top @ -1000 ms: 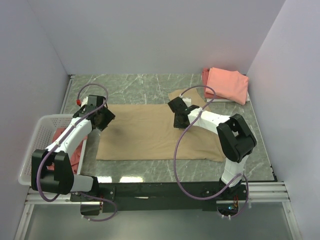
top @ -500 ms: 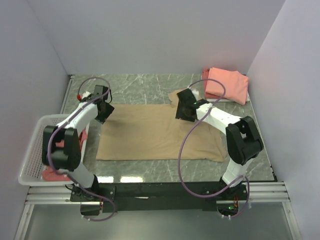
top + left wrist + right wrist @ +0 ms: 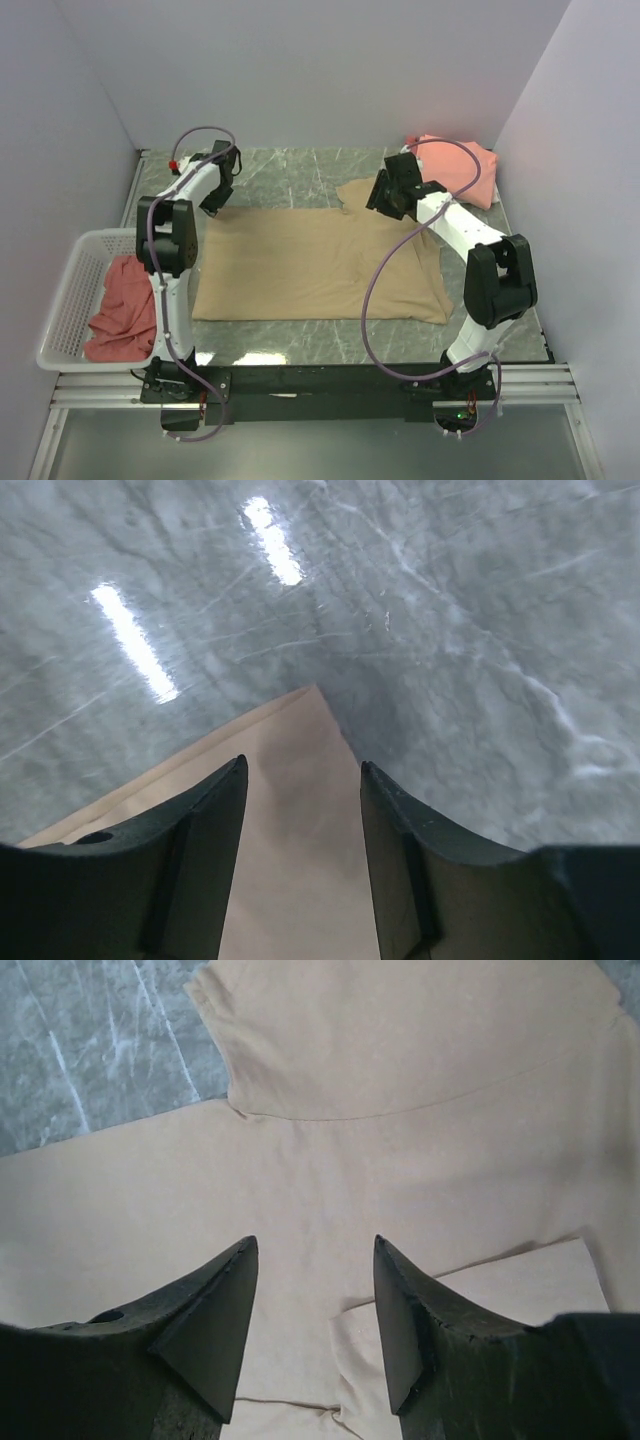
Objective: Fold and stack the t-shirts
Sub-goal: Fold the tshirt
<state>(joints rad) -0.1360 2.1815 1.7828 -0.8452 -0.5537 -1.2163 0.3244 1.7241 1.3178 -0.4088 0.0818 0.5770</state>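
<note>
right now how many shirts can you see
3: a tan shirt spread flat mid-table, a pink shirt folded at the far right corner, and a red shirt crumpled in the basket on the left. More may be hidden in the basket or under the folded one.

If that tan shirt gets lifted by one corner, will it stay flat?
Probably not: the tan shirt lies limp, with one flap doubled over itself, so it would likely droop. It looks thin, so probably light.

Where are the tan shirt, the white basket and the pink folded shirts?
tan shirt (image 3: 310, 265): top view, its flat middle.
white basket (image 3: 62, 305): top view, its left wall.
pink folded shirts (image 3: 472, 172): top view, top of pile.
</note>
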